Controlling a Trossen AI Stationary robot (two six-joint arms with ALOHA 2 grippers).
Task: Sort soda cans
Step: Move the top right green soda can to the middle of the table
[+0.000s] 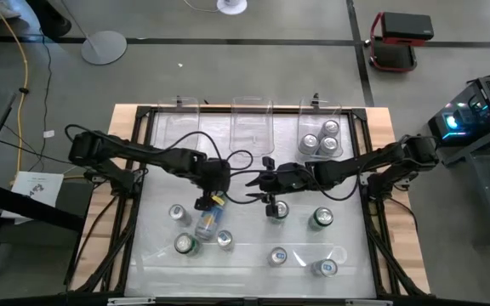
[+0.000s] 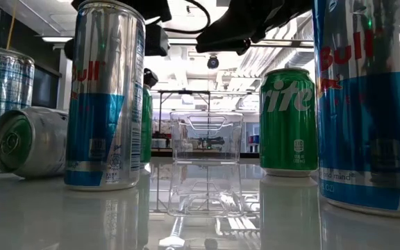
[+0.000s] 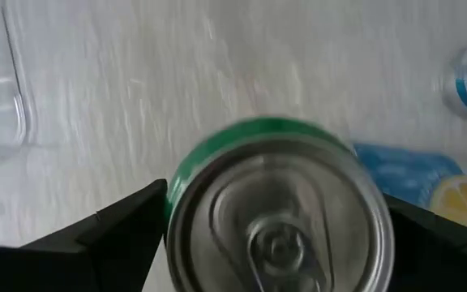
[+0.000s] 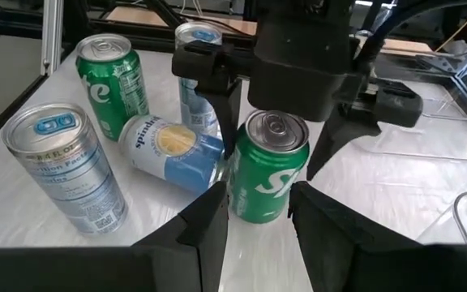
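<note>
Under the left gripper (image 4: 276, 154) stood a green can (image 4: 266, 182), upright on the table, with the jaws spread either side of it and seemingly not yet clamped. Just beside it lay a tipped can (image 4: 169, 150). Facing it at close range, the right gripper (image 1: 266, 181) hung only partly open and empty. The step looked like a pick-up about to begin. Next, the left fingers would need to close squarely on the can, then lift it clear toward the bins (image 1: 252, 119) beyond.
</note>
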